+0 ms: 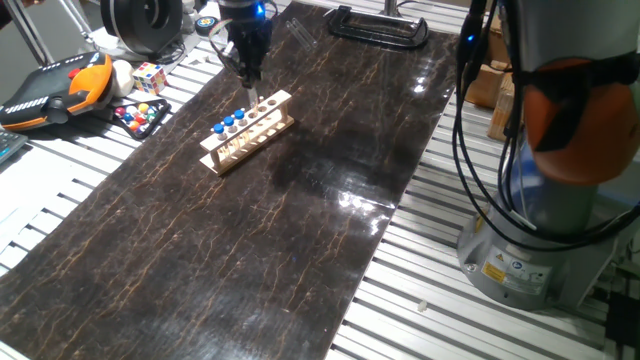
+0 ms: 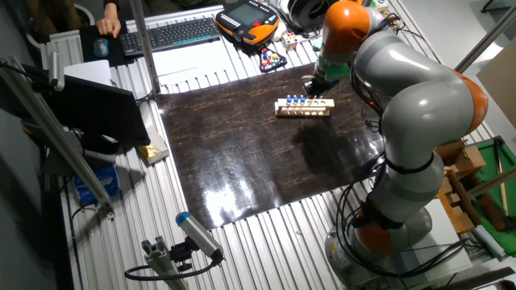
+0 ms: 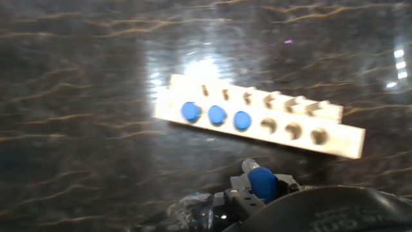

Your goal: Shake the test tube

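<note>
In the hand view, a test tube [image 3: 261,182] with a round blue cap sits between my gripper's [image 3: 257,193] fingers, lifted clear of the rack. My gripper is shut on it. The pale wooden rack [image 3: 335,138] lies below on the dark tabletop. It holds three more blue-capped tubes [image 3: 217,115] in its left holes, and its three right holes are empty. From one fixed view, my gripper [image 1: 249,92] hangs just above the far end of the rack [image 1: 262,132]. In the other fixed view, my gripper [image 2: 314,87] is over the rack [image 2: 305,109].
A dark marbled mat [image 1: 300,230] covers the slatted table. Left of it lie an orange-black pendant [image 1: 60,85], a puzzle cube [image 1: 149,77] and a tray of coloured balls [image 1: 140,115]. A black clamp [image 1: 375,25] sits at the far edge, and the arm's base [image 1: 540,240] stands at the right.
</note>
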`<state>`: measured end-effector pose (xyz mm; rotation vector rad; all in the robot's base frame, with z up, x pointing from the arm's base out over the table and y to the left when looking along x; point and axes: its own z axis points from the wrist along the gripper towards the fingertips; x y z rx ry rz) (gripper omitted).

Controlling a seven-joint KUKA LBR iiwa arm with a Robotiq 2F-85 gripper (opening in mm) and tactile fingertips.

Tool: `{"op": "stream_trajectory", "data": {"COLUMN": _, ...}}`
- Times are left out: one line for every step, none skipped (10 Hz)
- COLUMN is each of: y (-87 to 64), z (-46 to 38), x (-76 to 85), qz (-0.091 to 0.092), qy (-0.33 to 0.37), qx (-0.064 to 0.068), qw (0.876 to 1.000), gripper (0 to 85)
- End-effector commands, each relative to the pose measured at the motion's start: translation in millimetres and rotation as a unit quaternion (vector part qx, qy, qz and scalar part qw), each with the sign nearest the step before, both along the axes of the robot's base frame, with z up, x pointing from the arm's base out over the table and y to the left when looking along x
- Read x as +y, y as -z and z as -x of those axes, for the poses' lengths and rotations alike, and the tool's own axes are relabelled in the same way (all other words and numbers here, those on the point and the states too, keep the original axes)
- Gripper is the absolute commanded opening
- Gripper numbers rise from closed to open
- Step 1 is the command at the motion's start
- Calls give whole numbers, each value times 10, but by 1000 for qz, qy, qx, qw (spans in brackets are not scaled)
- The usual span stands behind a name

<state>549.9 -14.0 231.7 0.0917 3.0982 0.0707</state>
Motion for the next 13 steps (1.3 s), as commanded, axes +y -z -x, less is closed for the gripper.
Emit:
{"op": "stream_trajectory", "data": {"y": -9, "z": 9, "x": 50, "qz": -34, "qy": 0, "qx": 1, "qw": 999, "gripper": 7}}
{"op": "stream_trajectory", "data": {"y": 6, "z": 24, "x": 88, "qz": -36, "qy": 3, "qx": 2, "qw": 999, "gripper": 7}}
{"op": "stream_trajectory", "data": {"y": 24, "z": 26, "x": 76, "qz": -26, "qy": 2, "qx": 3, "qw": 1000, "gripper": 7}}
{"op": "stream_trajectory", "data": {"y": 49, "z": 15, "x": -19, "qz": -8, "qy": -10, "qx": 5, "qw": 1000, "gripper": 7}}
{"op": "stream_trajectory", "data": {"y": 85, "z": -8, "x": -161, "qz": 10, "qy": -28, "qx": 4, "qw": 1000, "gripper": 7}}
{"op": "stream_trajectory", "data": {"y": 113, "z": -24, "x": -321, "qz": 28, "qy": -36, "qx": 4, "qw": 999, "gripper": 7}}
{"op": "stream_trajectory", "data": {"y": 112, "z": -32, "x": -423, "qz": 54, "qy": -35, "qx": 4, "qw": 998, "gripper": 7}}
{"op": "stream_trajectory", "data": {"y": 95, "z": -37, "x": -506, "qz": 84, "qy": -41, "qx": 3, "qw": 996, "gripper": 7}}
{"op": "stream_trajectory", "data": {"y": 63, "z": -44, "x": -569, "qz": 108, "qy": -44, "qx": 2, "qw": 993, "gripper": 7}}
{"op": "stream_trajectory", "data": {"y": 35, "z": -45, "x": -616, "qz": 127, "qy": -44, "qx": 4, "qw": 991, "gripper": 7}}
{"op": "stream_trajectory", "data": {"y": 20, "z": -43, "x": -642, "qz": 146, "qy": -45, "qx": 5, "qw": 988, "gripper": 7}}
{"op": "stream_trajectory", "data": {"y": 22, "z": -43, "x": -635, "qz": 160, "qy": -46, "qx": 7, "qw": 986, "gripper": 7}}
{"op": "stream_trajectory", "data": {"y": 31, "z": -43, "x": -595, "qz": 167, "qy": -49, "qx": 10, "qw": 985, "gripper": 7}}
